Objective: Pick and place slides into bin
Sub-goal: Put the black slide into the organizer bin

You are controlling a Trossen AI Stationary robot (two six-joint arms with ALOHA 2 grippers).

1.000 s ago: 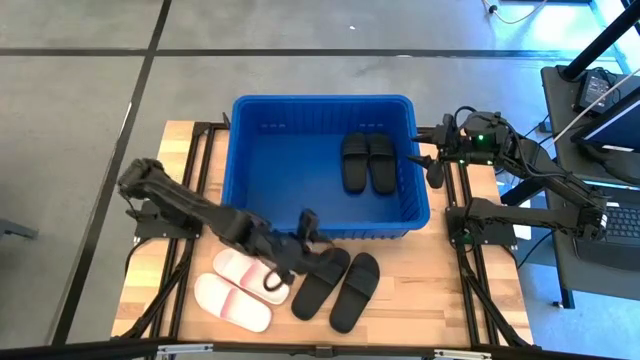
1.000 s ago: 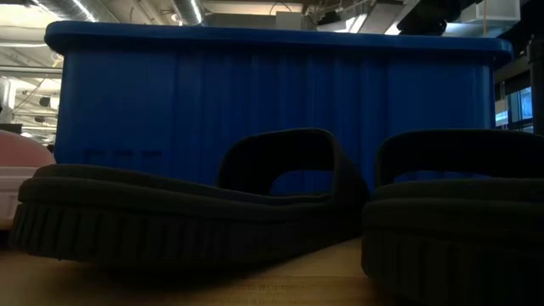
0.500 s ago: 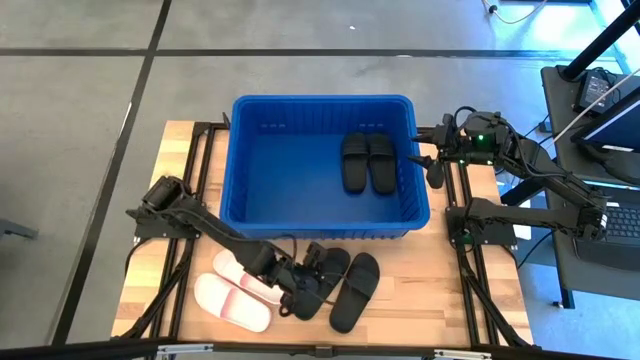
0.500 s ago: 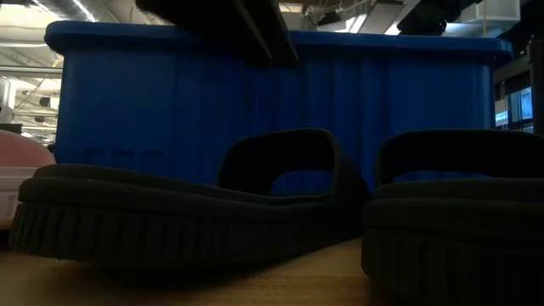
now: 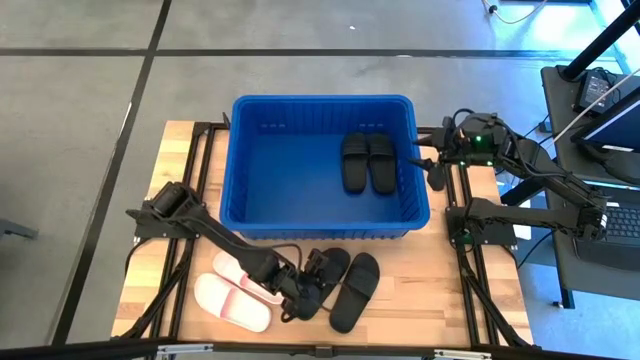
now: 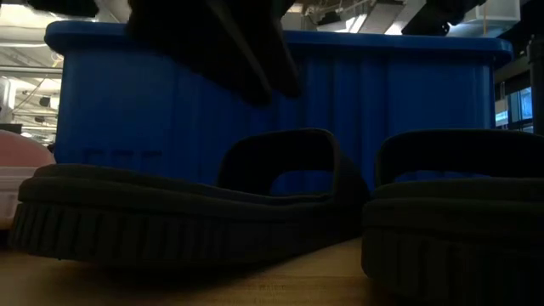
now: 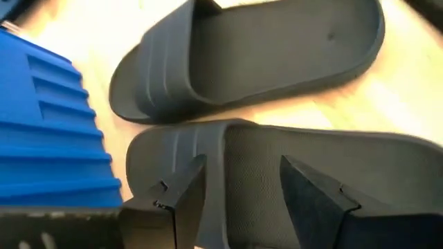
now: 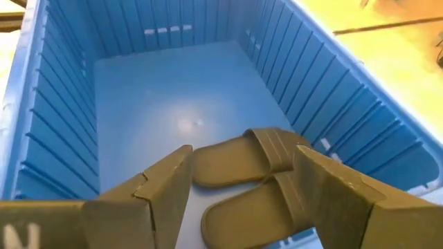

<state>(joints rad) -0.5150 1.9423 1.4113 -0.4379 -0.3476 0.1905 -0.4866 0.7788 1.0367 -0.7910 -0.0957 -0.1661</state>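
The blue bin stands at the table's far middle, with two black slides lying flat on its floor. Two more black slides lie on the table in front of it: the left one and the right one. Two white slides lie to their left. My left gripper is open just above the left black slide, one finger over its strap, the other over its footbed just behind. In the low view it hangs clear above the strap. My right gripper is open and empty at the bin's right rim.
The bin's front wall stands close behind the black slides on the table. The right black slide lies right beside the left one. The white slides lie under my left arm. Bare wood shows at the table's near right.
My left gripper has gone from near the bin's front wall toward the table's near edge and a little to the right, and has come down over the left black slide, staying open. The slides have not moved.
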